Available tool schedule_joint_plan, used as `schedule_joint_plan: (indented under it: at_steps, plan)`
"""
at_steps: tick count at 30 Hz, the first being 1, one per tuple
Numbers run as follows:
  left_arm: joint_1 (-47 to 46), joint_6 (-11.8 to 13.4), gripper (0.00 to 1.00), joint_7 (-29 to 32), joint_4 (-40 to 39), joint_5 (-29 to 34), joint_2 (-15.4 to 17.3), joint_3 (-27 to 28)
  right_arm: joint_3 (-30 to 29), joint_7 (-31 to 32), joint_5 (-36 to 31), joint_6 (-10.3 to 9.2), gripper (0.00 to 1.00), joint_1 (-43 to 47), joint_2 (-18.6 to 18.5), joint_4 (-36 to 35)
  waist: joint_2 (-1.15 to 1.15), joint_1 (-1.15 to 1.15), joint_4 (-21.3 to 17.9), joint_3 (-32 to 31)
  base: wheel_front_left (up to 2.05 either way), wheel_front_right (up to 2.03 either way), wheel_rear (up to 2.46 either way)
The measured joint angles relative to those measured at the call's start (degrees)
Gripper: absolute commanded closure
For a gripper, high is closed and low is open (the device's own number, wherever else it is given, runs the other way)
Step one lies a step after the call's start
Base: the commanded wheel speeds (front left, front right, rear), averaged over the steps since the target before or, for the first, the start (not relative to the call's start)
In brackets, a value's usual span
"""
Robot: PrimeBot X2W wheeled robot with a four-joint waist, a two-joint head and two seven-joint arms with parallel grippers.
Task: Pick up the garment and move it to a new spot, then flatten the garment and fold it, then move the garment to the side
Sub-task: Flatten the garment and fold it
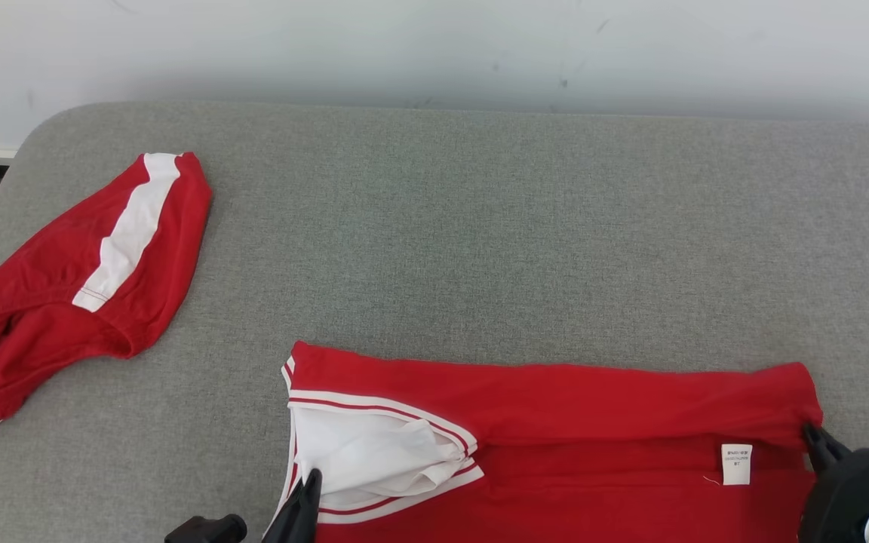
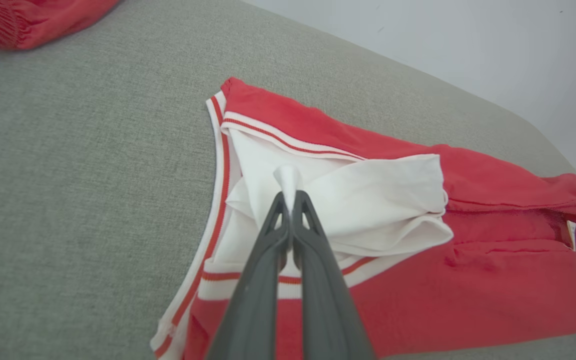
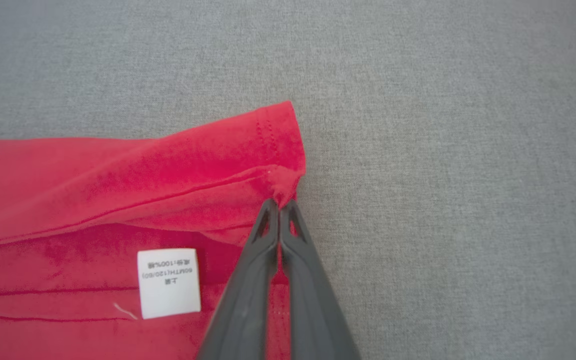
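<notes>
Lying on the grey padded surface (image 1: 480, 226), low in the head view, the red garment (image 1: 593, 407) had white striped trim, a white inner panel and a care label (image 3: 169, 282). The left gripper (image 2: 289, 196) was pinched closed on white fabric, the right gripper (image 3: 280, 204) on the red hem corner. The garment's lower part ran out of frame; the label's print was partly readable.

Garment (image 1: 593, 400): soft red knit cloth, matt, faintly fuzzy. White panel (image 2: 368, 200): thinner, smoother cloth. Striped trim (image 2: 288, 142): ribbed knit.
Care label (image 3: 169, 283): white, smooth, flat; woven or papery, can't tell.
Table cover (image 1: 480, 226): grey woven fabric, coarse, matt.
2nd garment (image 1: 65, 286): same matt red cloth.
Left gripper (image 2: 290, 196), right gripper (image 3: 279, 204): dark plastic by look, smooth, matt.
Wall (image 1: 404, 45): matt white, scuffed.
</notes>
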Motion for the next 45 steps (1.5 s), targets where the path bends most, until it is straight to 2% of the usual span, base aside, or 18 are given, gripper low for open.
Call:
schedule_joint_plan:
  at_steps: [13,14,15,16,17,38,40,41,42,45]
  plan:
    - [1.2,0.5,1.0,2.0,0.1,-0.3,0.7,0.1,-3.1,3.9,-3.0,-0.01,1.0,4.0,2.3,-2.0,0.0,0.0,0.2,0.0,0.0,0.0,0.0]
    - [1.2,0.5,1.0,2.1,0.1,-0.3,0.7,0.1,-3.1,4.0,-3.1,-0.01,0.96,4.0,2.3,-2.2,0.0,0.0,0.2,0.0,0.0,0.0,0.0]
    - [1.2,0.5,1.0,2.3,0.1,-0.3,0.7,0.1,-3.1,4.3,-3.1,-0.01,0.83,4.0,2.4,-2.3,0.0,0.0,0.2,0.1,0.0,0.0,0.0]
    - [1.2,0.5,1.0,2.5,0.1,-0.3,0.7,0.0,-3.2,4.5,-3.2,-0.01,0.06,4.0,2.5,-2.3,0.0,0.0,0.2,0.2,0.0,0.0,0.0]
    - [1.1,0.5,1.0,2.6,0.0,-0.3,0.7,-0.2,-3.7,4.5,-3.4,-0.01,0.0,4.0,2.8,-2.3,0.0,0.0,0.3,0.2,0.0,0.0,0.0]
    - [2.3,0.5,1.0,5.0,1.8,-0.8,1.0,-1.4,-7.6,7.3,-5.6,-0.03,0.0,3.9,4.9,-5.9,0.0,0.0,1.5,1.0,0.0,0.0,0.0]
    - [2.2,0.5,0.33,5.0,1.9,-0.5,1.1,-1.5,-7.7,7.5,-6.0,-0.03,0.0,3.8,5.0,-6.0,0.0,0.0,1.5,1.1,0.0,0.0,0.0]
    - [2.1,0.5,0.04,5.0,2.0,-0.4,1.1,-1.6,-7.7,7.6,-6.0,-0.03,0.0,3.8,5.0,-6.1,0.0,0.0,1.5,1.1,0.0,0.0,0.0]
    - [2.0,0.5,0.0,5.2,2.1,-0.2,1.1,-1.6,-7.8,7.6,-6.0,-0.03,0.0,3.8,5.1,-6.2,0.0,0.0,1.5,1.1,0.0,0.0,0.0]
    - [2.0,0.5,0.0,5.8,2.7,-0.2,1.5,-1.5,-7.9,8.0,-6.0,-0.03,0.0,3.8,5.3,-6.3,0.0,0.0,1.4,1.0,0.0,0.0,0.0]
